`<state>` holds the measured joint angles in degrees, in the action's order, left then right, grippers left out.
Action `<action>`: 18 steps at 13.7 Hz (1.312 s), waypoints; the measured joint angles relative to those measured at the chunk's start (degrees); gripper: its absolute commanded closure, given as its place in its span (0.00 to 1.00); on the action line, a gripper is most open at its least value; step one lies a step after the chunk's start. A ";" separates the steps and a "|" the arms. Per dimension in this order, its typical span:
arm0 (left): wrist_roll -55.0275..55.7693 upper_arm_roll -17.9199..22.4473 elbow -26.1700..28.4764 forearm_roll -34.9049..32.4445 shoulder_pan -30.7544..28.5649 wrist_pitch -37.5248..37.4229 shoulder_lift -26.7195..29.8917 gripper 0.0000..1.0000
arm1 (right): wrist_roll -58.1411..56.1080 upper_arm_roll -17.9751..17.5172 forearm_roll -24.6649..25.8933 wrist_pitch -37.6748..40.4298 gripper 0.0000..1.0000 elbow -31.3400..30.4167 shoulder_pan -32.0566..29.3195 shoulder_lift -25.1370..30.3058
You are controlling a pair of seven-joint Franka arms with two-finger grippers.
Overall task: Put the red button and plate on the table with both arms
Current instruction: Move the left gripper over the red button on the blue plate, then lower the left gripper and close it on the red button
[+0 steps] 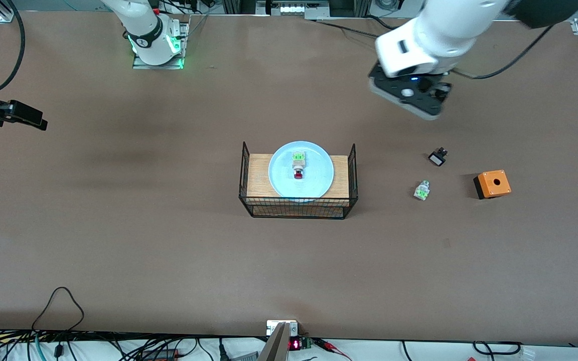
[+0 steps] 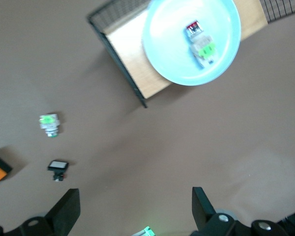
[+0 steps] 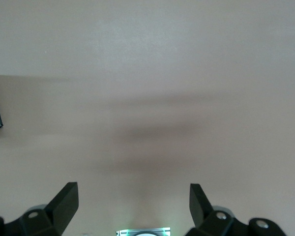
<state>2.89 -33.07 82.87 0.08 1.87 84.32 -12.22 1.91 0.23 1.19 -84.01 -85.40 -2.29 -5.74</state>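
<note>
Brown table (image 1: 118,240), plate (image 1: 281,188) mesh-flanked

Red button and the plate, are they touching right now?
Touching. In the front view the red button lies on the plate, inside its rim; the left wrist view shows the same, with no claw near it.

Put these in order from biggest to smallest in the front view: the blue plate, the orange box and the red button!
1. plate
2. orange box
3. red button, lying on the plate

All three sit at a similar distance from the camera, so the order looks safe.
</note>
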 measured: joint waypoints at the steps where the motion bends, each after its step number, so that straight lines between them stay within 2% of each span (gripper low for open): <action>1: -0.02 -0.33 0.00 -0.01 0.34 0.61 -1.56 0.00 | 0.00 0.04 0.00 0.01 0.00 -0.02 -0.11 -0.01; 4: -0.04 -0.71 -0.04 -0.01 1.90 3.97 -4.73 0.00 | -0.01 0.04 0.00 0.02 0.00 -0.04 -0.48 -0.02; 8: 0.02 -0.57 -0.70 -0.21 3.37 8.42 -5.72 0.00 | -0.02 0.04 0.00 0.02 0.00 -0.05 -0.60 -0.02; 11: -0.13 -0.45 -3.79 -5.17 4.00 11.96 -8.50 0.00 | -0.02 0.04 0.00 0.03 0.00 -0.06 -0.61 -0.03; 14: 1.36 -0.46 -6.92 -10.63 7.84 14.96 -13.30 0.00 | -0.02 0.04 0.00 0.03 0.00 -0.09 -0.62 -0.04; 18: 6.24 -0.47 -8.03 -11.42 10.56 20.28 -17.52 0.00 | -0.02 0.04 0.00 0.02 0.00 -0.10 -0.62 -0.04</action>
<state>9.14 -33.53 74.85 -11.34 12.43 104.60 -29.74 1.89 0.27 1.19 -83.99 -85.50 -2.91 -5.78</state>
